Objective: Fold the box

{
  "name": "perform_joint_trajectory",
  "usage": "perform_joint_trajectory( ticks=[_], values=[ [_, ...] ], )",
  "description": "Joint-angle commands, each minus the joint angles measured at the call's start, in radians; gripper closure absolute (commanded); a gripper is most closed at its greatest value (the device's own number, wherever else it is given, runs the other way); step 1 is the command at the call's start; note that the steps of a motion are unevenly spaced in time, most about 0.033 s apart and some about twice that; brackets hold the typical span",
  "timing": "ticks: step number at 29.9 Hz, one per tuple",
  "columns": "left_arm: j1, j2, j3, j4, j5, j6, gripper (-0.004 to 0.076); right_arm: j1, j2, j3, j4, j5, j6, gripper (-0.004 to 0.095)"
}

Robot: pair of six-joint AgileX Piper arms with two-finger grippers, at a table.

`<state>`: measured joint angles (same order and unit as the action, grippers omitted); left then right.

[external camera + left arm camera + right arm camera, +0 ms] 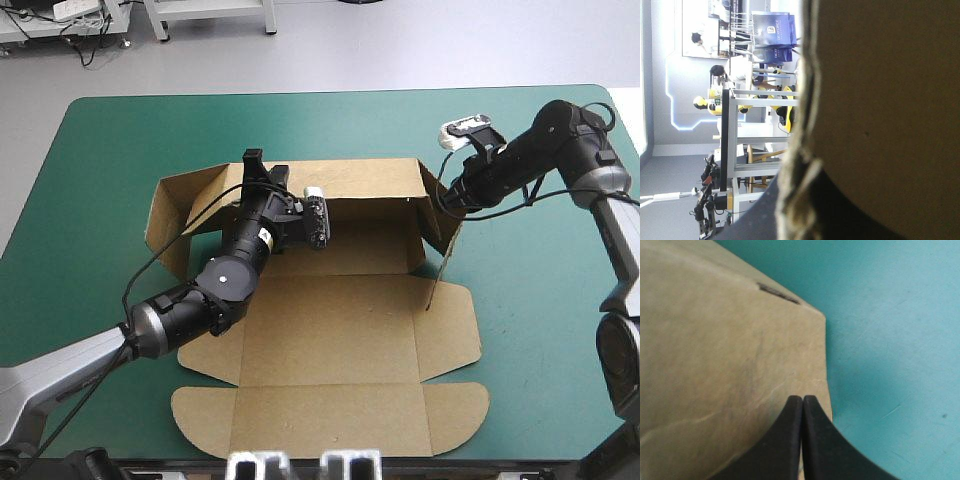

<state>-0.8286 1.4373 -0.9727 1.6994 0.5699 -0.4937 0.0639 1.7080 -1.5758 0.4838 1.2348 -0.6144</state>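
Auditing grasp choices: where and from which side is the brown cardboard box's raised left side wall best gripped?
Probably the free upper edge of the left side wall of the brown cardboard box, pinched from above: it stands leaning outward, leaving that thin edge exposed.

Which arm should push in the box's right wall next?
Right. The right gripper, its fingers shut, is right at the raised right wall of the box. The left gripper is over at the back wall, farther away.
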Motion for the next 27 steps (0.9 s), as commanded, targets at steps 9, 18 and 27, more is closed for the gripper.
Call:
perform_joint_trajectory(
  ticks=[9,18,27],
  values=[
    [0.001,-0.04,-0.027,0.064,0.039,-0.024,0.0734,0.002,-0.112,0.145,0.227,0.021,-0.312,0.0932],
    [0.001,-0.04,-0.027,0.064,0.039,0.001,0.0734,0.002,-0.198,0.348,0.303,-0.245,-0.477,0.0932],
    [0.001,-0.04,-0.027,0.064,0.035,0.003,0.0734,0.002,-0.498,0.782,0.737,-0.618,-1.12,0.0932]
  ],
)
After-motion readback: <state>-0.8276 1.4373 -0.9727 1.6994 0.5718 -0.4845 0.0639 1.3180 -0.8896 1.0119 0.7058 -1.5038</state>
